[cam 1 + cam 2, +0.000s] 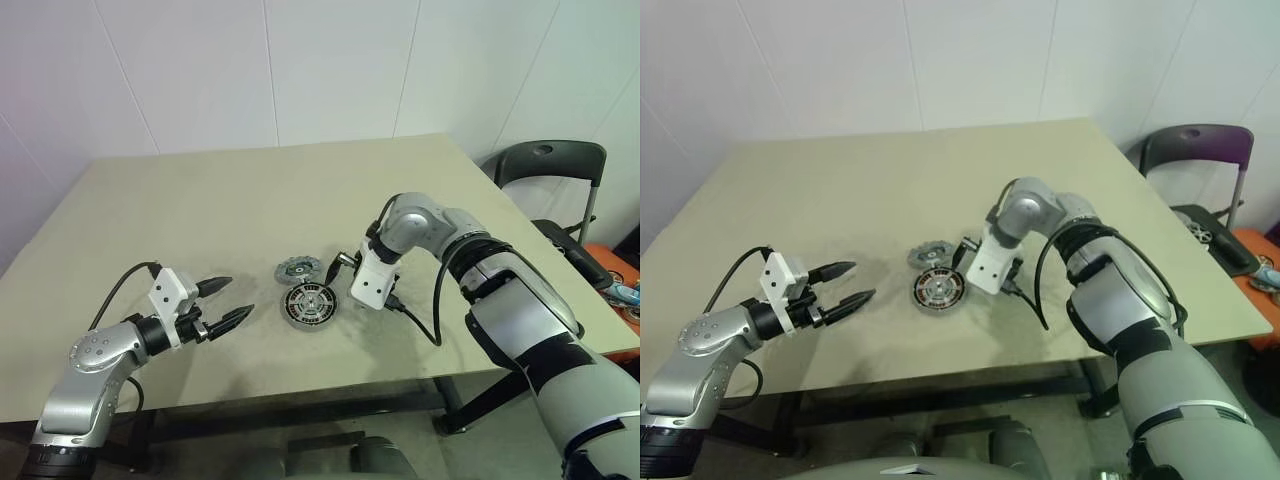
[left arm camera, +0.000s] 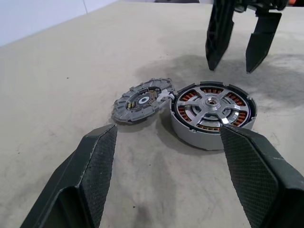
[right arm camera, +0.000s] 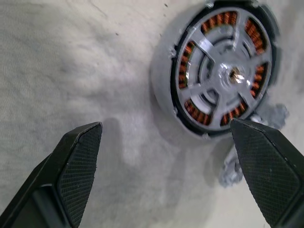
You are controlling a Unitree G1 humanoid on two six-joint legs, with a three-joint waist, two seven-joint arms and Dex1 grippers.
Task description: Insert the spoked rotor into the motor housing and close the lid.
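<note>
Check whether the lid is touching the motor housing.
Touching. In the left wrist view, the lid leans its raised edge against the motor housing rim, with no gap there.

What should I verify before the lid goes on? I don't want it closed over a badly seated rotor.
1. Spoked rotor inside motor housing: ok, spokes sit over the copper windings.
2. Rotor fully seated and level: cannot tell.
3. Lid free to pick: ok, though its edge rests tilted against the housing.
4. Right gripper open: ok, fingers spread above the housing, holding nothing.
5. Left gripper open and apart from the parts: ok.
6. Table around the parts uncluttered: ok.
</note>
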